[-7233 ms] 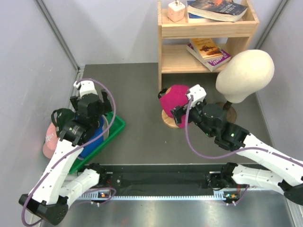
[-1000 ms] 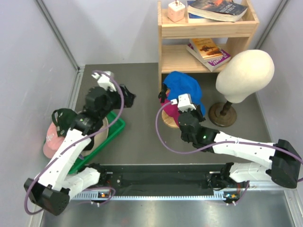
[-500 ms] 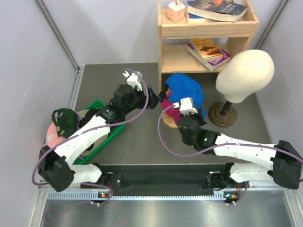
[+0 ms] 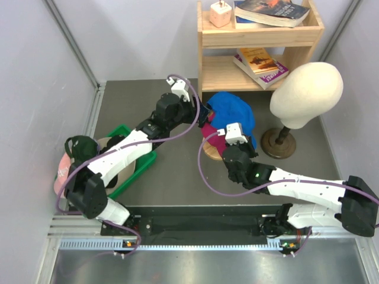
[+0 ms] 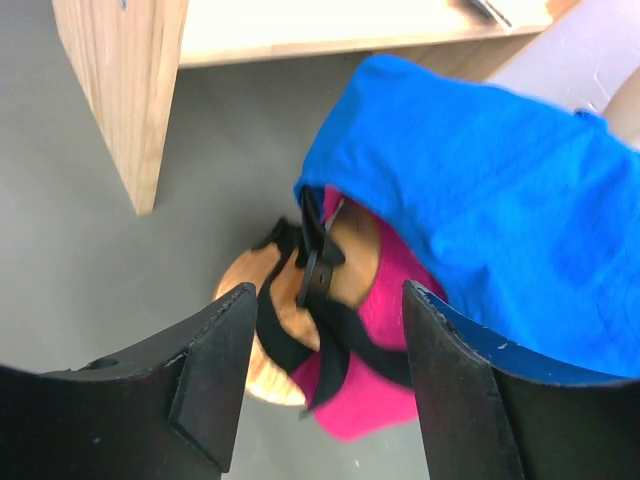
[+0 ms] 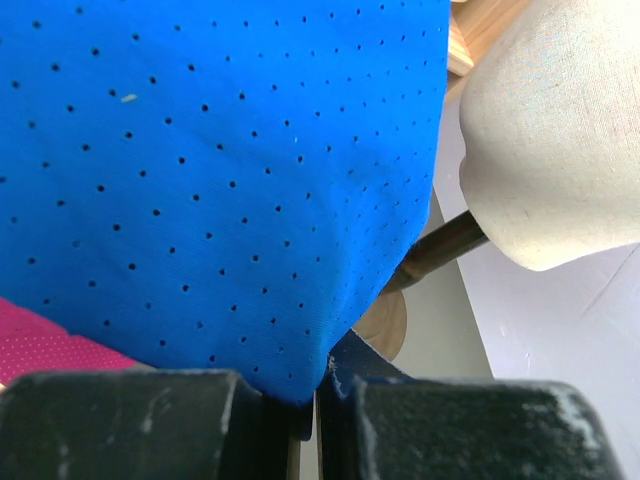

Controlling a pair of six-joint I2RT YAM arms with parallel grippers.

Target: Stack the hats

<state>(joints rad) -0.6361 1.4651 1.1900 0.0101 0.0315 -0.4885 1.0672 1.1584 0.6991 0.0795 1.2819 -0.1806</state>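
While blue cap (image 4: 232, 112) sits skewed over pink hat (image 4: 212, 141) on stand (image 4: 208, 154) | right fingers (image 6: 120, 410) pinched shut on cap's hem | left fingers (image 5: 220, 370) apart, straddling black strap (image 5: 315, 270) beside stand | risk: tugging strap could drag both hats off stand

From here I see a wooden shelf (image 4: 260, 37) at the back with books (image 4: 260, 62), a mannequin head (image 4: 307, 94) just right of it, a round wooden stand (image 5: 352, 262) in front, and a green tray (image 4: 145, 164) at the left.

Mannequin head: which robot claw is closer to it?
Right. The right gripper, pinching the blue cap, sits just left of the mannequin head; the left gripper is farther left, past the cap.
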